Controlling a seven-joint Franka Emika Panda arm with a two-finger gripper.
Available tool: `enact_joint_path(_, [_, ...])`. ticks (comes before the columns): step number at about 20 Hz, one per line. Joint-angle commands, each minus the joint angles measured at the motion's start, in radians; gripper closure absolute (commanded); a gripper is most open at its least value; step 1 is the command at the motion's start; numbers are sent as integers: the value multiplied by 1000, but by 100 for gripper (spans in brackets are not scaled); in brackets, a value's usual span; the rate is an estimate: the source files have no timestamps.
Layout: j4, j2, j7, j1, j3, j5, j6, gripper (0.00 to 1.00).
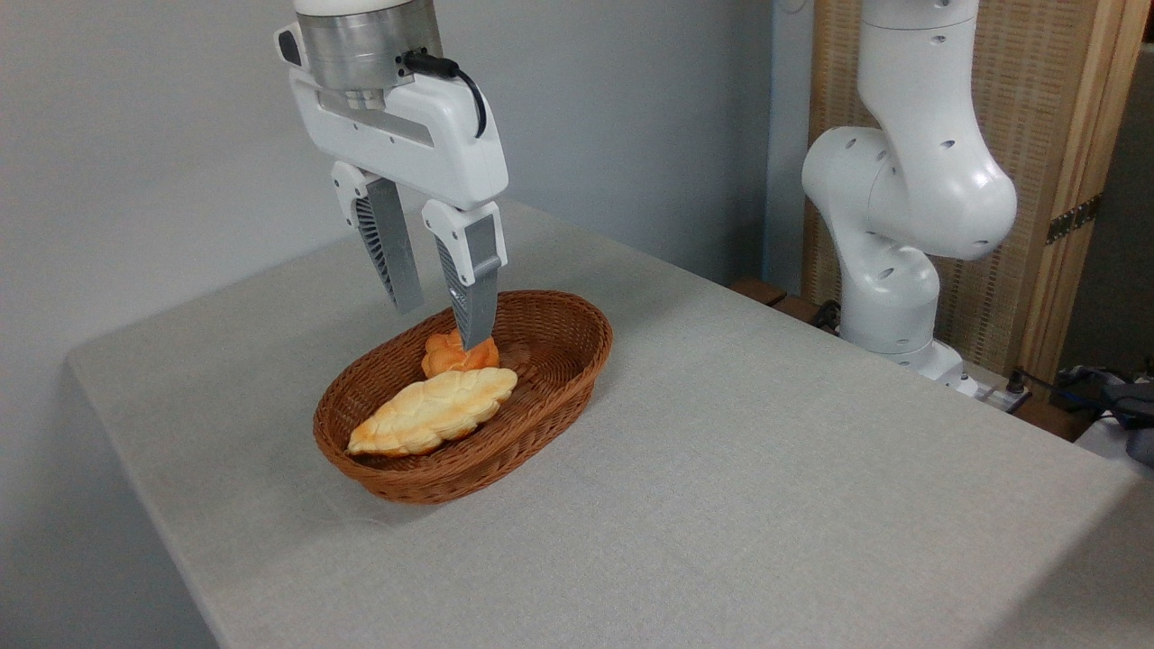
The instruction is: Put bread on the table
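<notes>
The bread (434,411) lies in the basket (550,397) near the worktop's (721,469) left edge, a bun (451,354) just behind it. The tool (440,320) hangs released above the bun.

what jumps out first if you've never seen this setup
The open gripper hanging over the far end of a brown wicker basket near the table's middle. Inside lie a long pale braided bread and, behind it, a small orange bun. At the right edge stands the white arm base.
</notes>
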State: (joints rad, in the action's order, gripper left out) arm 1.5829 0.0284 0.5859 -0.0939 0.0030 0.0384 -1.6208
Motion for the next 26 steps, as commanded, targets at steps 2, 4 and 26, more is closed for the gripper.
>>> enact_joint_path(2, [-11, -7, 5, -4, 3, 3, -30, 0])
enact_joint_path(4, [-11, -7, 5, -4, 3, 5, -36, 0])
enact_joint_path(26, [236, -71, 20, -7, -110, 179, -260, 0])
